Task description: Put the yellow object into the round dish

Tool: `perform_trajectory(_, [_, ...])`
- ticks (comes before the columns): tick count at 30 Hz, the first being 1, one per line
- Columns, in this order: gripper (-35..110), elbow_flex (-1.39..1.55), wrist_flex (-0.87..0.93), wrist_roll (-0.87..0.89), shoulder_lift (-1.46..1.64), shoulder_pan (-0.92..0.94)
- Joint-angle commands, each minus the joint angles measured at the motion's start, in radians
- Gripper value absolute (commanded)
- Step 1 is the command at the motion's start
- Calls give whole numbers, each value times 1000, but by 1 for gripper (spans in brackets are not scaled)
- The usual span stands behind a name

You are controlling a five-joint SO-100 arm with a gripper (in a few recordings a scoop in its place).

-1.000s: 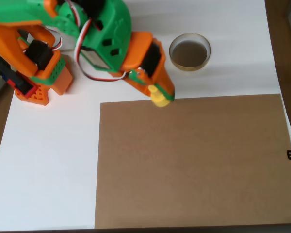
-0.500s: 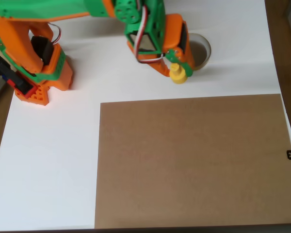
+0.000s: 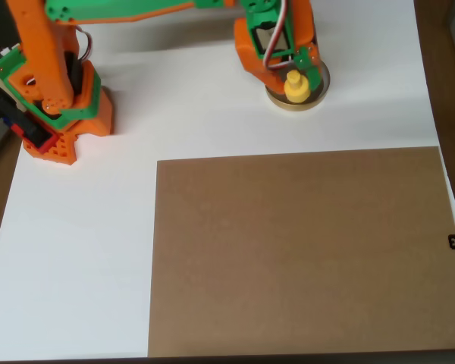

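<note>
- Overhead, the orange-and-green gripper (image 3: 294, 76) pinches the small yellow plastic knobbed piece (image 3: 296, 87).
- Both sit over the shallow tan-rimmed round dish (image 3: 307, 104).

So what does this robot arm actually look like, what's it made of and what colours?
The arm is built from chunky plastic-looking blocks in bright orange and green. Its orange base sits on the white table, with a red and black part at its side. Red, white and black cables loop near the gripper, which is orange with green trim.
</note>
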Motion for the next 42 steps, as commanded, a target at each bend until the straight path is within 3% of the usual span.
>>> perform_trajectory(1, [0, -86, 21, -9, 3, -61])
perform_trajectory(16, [0, -261, 67, 0, -206, -198])
perform_trajectory(29, [0, -319, 66, 14, -316, -207])
perform_trajectory(42, [18, -403, 84, 17, -382, -216])
